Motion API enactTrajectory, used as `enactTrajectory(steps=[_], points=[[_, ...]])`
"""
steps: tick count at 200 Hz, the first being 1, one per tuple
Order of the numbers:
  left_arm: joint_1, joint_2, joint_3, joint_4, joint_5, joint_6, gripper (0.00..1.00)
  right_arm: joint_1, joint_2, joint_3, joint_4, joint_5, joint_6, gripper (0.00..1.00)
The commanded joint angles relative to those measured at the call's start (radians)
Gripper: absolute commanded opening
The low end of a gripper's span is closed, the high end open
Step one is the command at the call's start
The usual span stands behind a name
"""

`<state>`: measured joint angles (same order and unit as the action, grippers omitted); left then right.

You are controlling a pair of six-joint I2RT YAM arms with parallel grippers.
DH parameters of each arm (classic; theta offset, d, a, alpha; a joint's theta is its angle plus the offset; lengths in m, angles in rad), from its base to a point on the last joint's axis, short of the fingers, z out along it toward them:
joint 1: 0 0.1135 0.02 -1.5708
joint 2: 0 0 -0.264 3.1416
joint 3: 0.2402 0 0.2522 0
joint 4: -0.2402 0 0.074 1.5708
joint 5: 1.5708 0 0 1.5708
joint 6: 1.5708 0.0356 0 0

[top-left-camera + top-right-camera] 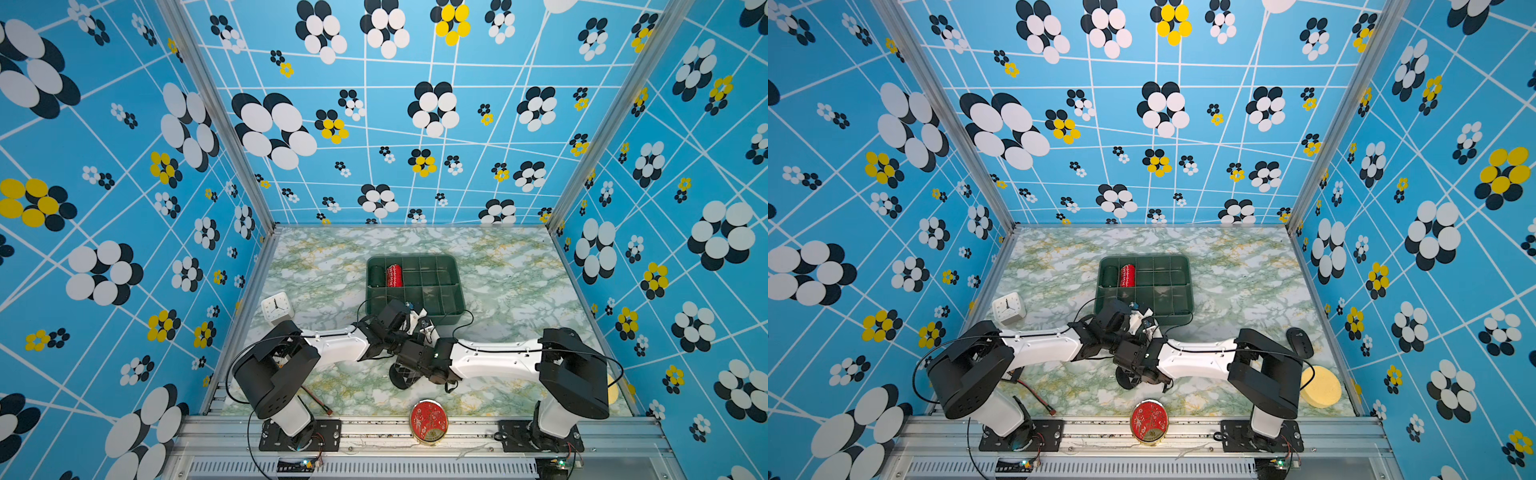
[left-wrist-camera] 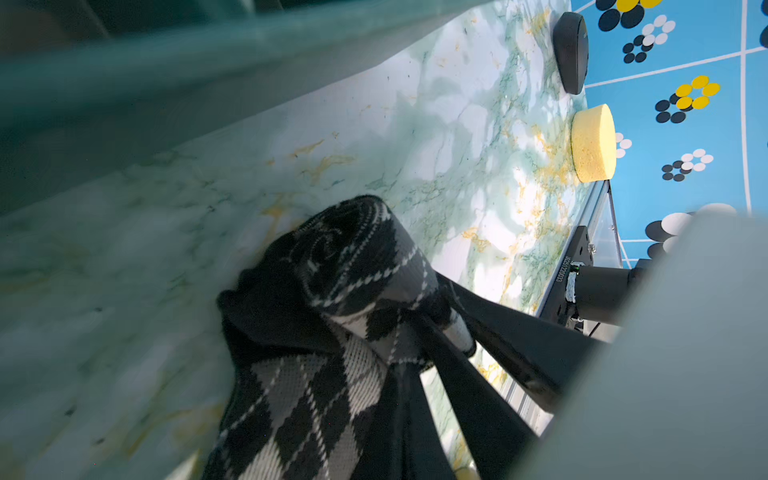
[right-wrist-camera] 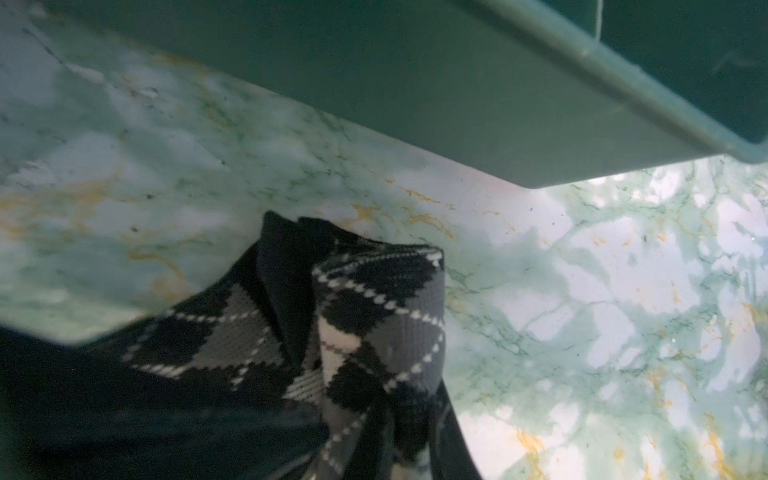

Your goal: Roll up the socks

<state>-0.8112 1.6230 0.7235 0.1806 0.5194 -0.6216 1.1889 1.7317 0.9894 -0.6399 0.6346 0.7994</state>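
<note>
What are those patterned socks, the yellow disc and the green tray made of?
The socks: knitted fabric, matte; stitch rows show in the argyle. The yellow disc: likely sponge or foam, with a porous, pitted face. The green tray: probably moulded plastic, smooth with a faint sheen and rounded rim.

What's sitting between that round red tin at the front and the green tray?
The black argyle socks, partly hidden from above; both top views show them.
</note>
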Motion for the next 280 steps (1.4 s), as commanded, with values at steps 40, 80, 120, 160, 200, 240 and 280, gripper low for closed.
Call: enactTrajectory(steps=[40, 80, 120, 160, 200, 240, 280], points=[[0.003, 0.047, 0.035, 0.039, 0.030, -0.022, 0.00, 0.015, 0.011, 0.018, 0.012, -0.021, -0.032, 0.08], [0.003, 0.071, 0.051, 0.041, 0.032, -0.020, 0.00, 0.016, 0.012, 0.012, 0.031, -0.035, -0.042, 0.08], [-0.003, 0.105, 0.055, 0.025, 0.029, -0.012, 0.00, 0.017, 0.004, 0.003, 0.053, -0.040, -0.047, 0.08], [-0.012, 0.130, 0.056, -0.032, 0.010, 0.019, 0.00, 0.017, -0.023, -0.024, 0.092, -0.045, -0.049, 0.12], [-0.016, 0.140, 0.054, -0.093, -0.024, 0.052, 0.00, 0.017, -0.051, -0.047, 0.124, -0.052, -0.052, 0.15], [-0.020, 0.156, 0.051, -0.148, -0.063, 0.083, 0.00, 0.011, -0.096, -0.077, 0.173, -0.068, -0.060, 0.21], [-0.024, 0.176, 0.048, -0.181, -0.093, 0.106, 0.00, -0.013, -0.170, -0.132, 0.234, -0.102, -0.063, 0.27]])
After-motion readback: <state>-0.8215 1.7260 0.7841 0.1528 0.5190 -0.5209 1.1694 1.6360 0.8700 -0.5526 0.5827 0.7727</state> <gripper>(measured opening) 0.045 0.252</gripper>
